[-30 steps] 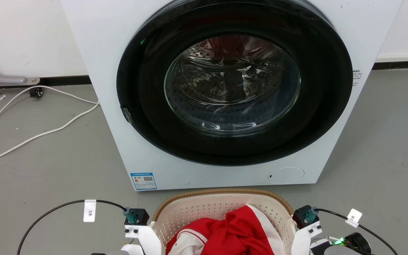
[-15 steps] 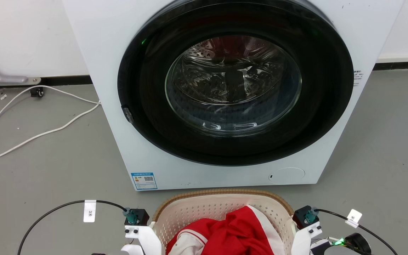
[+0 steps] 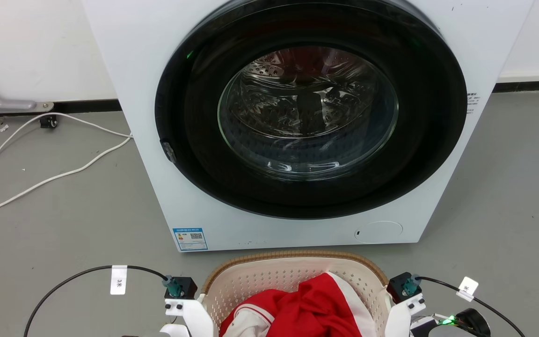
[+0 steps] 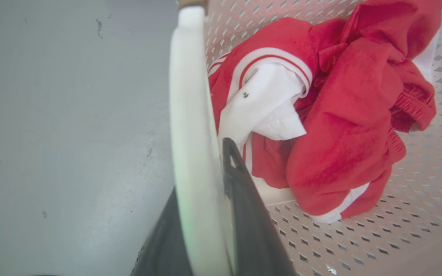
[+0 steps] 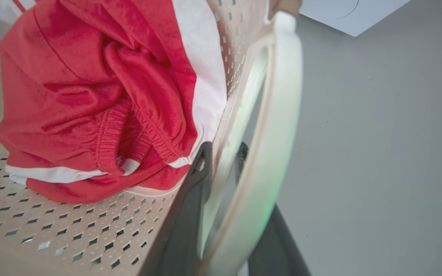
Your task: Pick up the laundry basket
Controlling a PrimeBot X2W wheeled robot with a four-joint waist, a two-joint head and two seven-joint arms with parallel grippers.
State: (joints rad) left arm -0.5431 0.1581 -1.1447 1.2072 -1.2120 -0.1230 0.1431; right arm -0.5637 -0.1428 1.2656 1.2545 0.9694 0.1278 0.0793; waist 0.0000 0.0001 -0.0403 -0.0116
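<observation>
The laundry basket point(image 3: 269, 277), cream perforated plastic with a brown woven rim, sits on the floor at the bottom centre of the head view, just before the washer. A red and white garment point(image 3: 307, 309) lies in it. In the left wrist view my left gripper point(image 4: 202, 218) is shut on the basket's white left loop handle point(image 4: 190, 96), one dark finger on each side. In the right wrist view my right gripper point(image 5: 232, 218) is likewise shut on the white right loop handle point(image 5: 282, 99). Both wrists point(image 3: 180, 288) flank the basket.
A white front-loading washer point(image 3: 157, 196) with a dark round door point(image 3: 307, 112), shut, stands right behind the basket. White cables point(image 3: 63, 175) trail over the grey floor at the left. Black cables point(image 3: 87, 271) loop from each wrist. Bare floor lies to both sides.
</observation>
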